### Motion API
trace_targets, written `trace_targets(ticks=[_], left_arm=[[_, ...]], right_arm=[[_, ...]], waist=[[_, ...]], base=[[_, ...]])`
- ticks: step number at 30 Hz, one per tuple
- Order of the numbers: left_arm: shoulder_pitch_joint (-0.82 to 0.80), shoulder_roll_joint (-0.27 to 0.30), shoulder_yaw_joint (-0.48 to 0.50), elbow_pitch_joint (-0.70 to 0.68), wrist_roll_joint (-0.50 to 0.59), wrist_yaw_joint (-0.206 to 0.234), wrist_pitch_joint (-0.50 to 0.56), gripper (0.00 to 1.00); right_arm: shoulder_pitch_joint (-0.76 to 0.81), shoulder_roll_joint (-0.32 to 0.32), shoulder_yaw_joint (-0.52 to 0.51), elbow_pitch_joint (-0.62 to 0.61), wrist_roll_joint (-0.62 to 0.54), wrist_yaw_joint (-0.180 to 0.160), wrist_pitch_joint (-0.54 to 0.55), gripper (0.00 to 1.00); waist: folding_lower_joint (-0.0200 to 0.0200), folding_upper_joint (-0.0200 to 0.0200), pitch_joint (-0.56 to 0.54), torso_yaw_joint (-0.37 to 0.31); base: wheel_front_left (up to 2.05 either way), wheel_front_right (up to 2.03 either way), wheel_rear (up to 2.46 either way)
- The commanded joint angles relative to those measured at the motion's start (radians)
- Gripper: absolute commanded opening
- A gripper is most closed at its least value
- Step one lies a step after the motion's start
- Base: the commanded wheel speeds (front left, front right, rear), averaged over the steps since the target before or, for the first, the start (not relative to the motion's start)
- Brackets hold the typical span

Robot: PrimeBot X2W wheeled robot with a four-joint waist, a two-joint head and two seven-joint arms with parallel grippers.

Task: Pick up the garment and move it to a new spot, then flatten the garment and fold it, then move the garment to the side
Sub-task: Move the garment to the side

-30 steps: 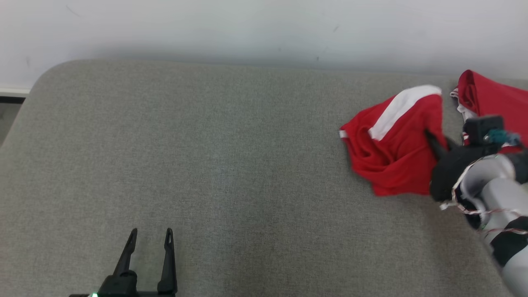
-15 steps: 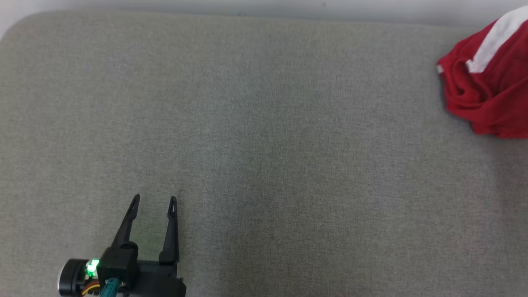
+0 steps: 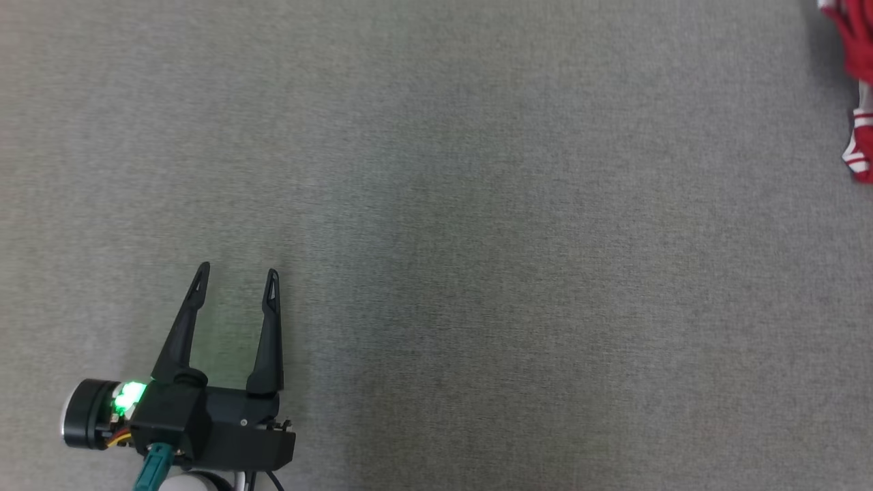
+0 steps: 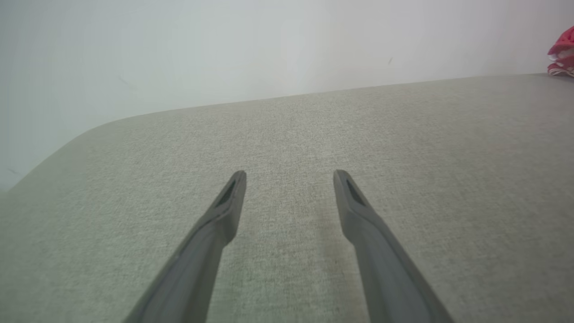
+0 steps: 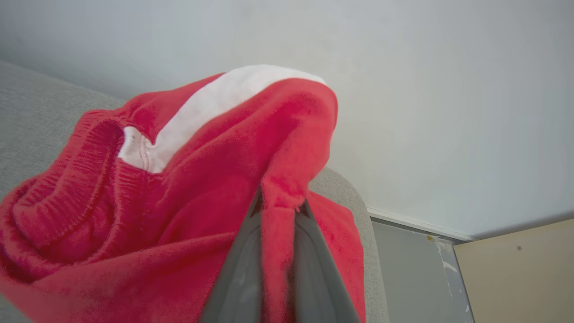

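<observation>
The garment is red with a white stripe, bunched and lifted off the grey cushion in the right wrist view. My right gripper is shut on a fold of its red cloth. A sliver of the garment shows at the far right edge of the head view, and a small part of the garment sits at the far right in the left wrist view. My left gripper stands open at the lower left of the head view, over bare fabric, far from the garment. Between its fingers there is nothing.
The grey upholstered surface spreads across the head view. A pale wall rises behind its far edge in the wrist views. In the right wrist view the cushion's rounded corner drops to a grey floor and a tan panel.
The head camera has swung left and down, so the garment slid to the picture's right edge and the right arm left the picture. The left gripper sits higher in the picture, still open.
</observation>
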Motion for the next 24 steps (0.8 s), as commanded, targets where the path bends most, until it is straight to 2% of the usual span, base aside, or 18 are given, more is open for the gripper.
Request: trace_targets(ticks=[1, 11, 18, 20, 24], left_arm=[[-0.012, 0.007, 0.0, -0.014, 0.011, 0.004, -0.002, 1.0], [-0.025, 0.019, -0.009, -0.085, 0.019, 0.011, -0.002, 1.0], [-0.035, 0.031, -0.006, -0.1, 0.012, 0.015, -0.002, 1.0], [-0.032, 0.031, -0.008, -0.1, 0.012, 0.015, -0.002, 1.0], [-0.023, 0.032, -0.007, -0.098, 0.008, 0.021, -0.002, 1.0]], right_arm=[[-0.018, -0.023, 0.015, -0.003, -0.018, -0.003, -0.005, 0.0], [-0.1, -0.073, 0.084, -0.001, -0.048, -0.003, -0.021, 0.0], [-0.144, -0.072, 0.133, 0.024, -0.03, -0.003, -0.027, 0.0], [-0.156, -0.073, 0.145, 0.035, -0.034, -0.003, -0.031, 1.0], [-0.172, -0.065, 0.163, 0.061, -0.037, -0.003, -0.043, 1.0]], waist=[[-0.0002, -0.0002, 0.03, -0.027], [-0.0002, -0.0002, 0.076, -0.07], [-0.0002, -0.0002, 0.089, -0.08], [-0.0002, -0.0002, 0.09, -0.08], [-0.0002, -0.0002, 0.085, -0.078]], base=[[0.0, 0.0, 0.0], [0.0, 0.0, 0.0], [0.0, 0.0, 0.0], [0.0, 0.0, 0.0], [0.0, 0.0, 0.0]])
